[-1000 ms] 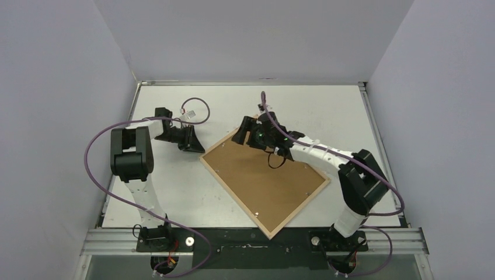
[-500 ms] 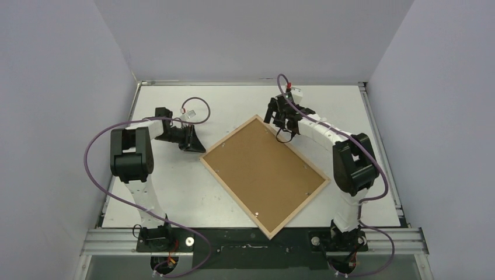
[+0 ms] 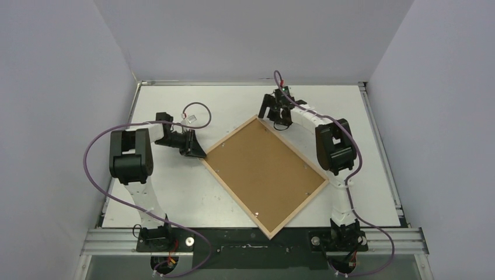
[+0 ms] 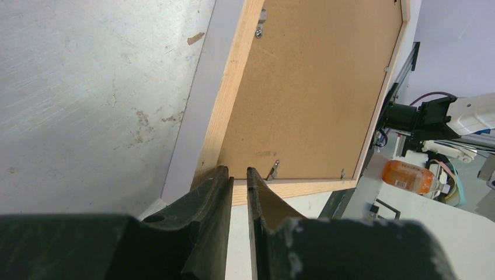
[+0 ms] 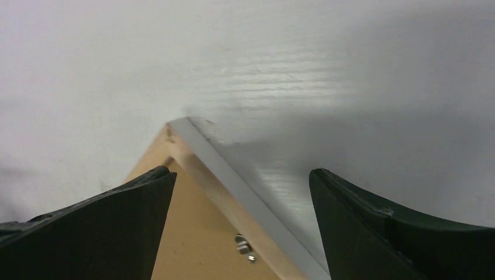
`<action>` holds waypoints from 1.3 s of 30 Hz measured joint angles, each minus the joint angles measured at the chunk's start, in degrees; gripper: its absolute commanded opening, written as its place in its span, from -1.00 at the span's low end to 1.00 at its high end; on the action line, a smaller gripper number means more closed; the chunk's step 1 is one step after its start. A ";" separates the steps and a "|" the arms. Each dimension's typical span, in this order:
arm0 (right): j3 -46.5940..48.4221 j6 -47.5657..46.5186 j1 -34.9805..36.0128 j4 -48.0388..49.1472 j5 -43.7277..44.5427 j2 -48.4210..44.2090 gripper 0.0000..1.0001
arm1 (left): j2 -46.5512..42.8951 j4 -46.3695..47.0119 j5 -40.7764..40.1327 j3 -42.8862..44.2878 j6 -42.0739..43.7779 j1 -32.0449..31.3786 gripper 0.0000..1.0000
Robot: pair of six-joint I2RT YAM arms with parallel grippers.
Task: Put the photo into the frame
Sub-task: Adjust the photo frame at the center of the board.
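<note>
**Now at two corners: steady the frame before closing**

Overhead, the frame (image 3: 237, 196) lies face down on the table (image 3: 362, 146), with the brown backing panel (image 3: 265, 175) filling it. The photo is not in view; I judge it sits under that panel. The left gripper (image 3: 198, 153) has the frame's nearest corner at its tips. The right gripper (image 3: 267, 114) hangs over a neighbouring corner. The step looks like taking the frame by these two corners. To do it well, close on the wood bar and not on the panel, and keep both ends level so the frame cannot spin.

From the left wrist, the left gripper (image 4: 240, 172) has its jaws drawn nearly together, with only a thin slit between them and nothing seen held. The frame (image 4: 227, 105) corner lies directly ahead of the tips; touching or just beside, I cannot tell.

From the right wrist, the right gripper (image 5: 240, 172) stands wide and holds nothing. The frame (image 5: 175, 149) corner sits between its fingers, nearer one finger than the other, so centre it first.
</note>
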 measured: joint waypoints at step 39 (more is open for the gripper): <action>-10.10 8.11 21.73 -11.56 24.41 -16.65 0.93 | -2.75 -7.91 1.57 7.19 2.62 11.04 -0.54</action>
